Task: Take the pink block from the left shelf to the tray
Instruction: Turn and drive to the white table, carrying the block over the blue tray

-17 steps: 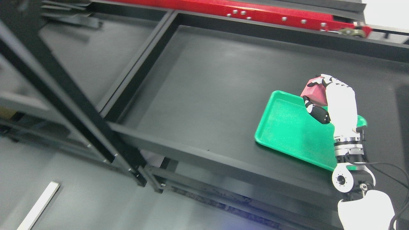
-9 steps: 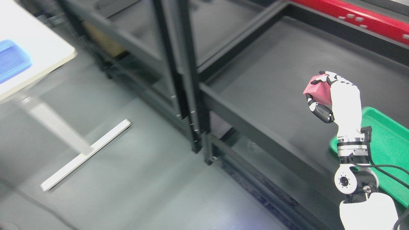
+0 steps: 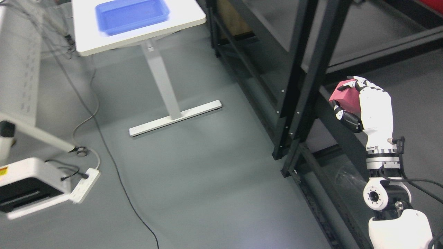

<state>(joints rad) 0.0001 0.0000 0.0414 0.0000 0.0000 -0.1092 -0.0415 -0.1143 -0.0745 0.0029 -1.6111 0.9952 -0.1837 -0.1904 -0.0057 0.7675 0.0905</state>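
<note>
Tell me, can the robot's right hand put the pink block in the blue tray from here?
Probably not yet. The right robot hand grips the pink block beside the black shelf, while the blue tray sits on the white table across open floor.

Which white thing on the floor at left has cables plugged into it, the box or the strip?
The power strip, lying flat beside the white box: black plugs sit in its sockets, and a pale cord runs from its end.

The pink block point(image 3: 345, 97) was a small, angular, matte solid. It sat tilted in the right hand point(image 3: 370, 103), clear of the shelf. The blue tray point(image 3: 133, 14) lay flat on the white worktop point(image 3: 138, 29).
</note>
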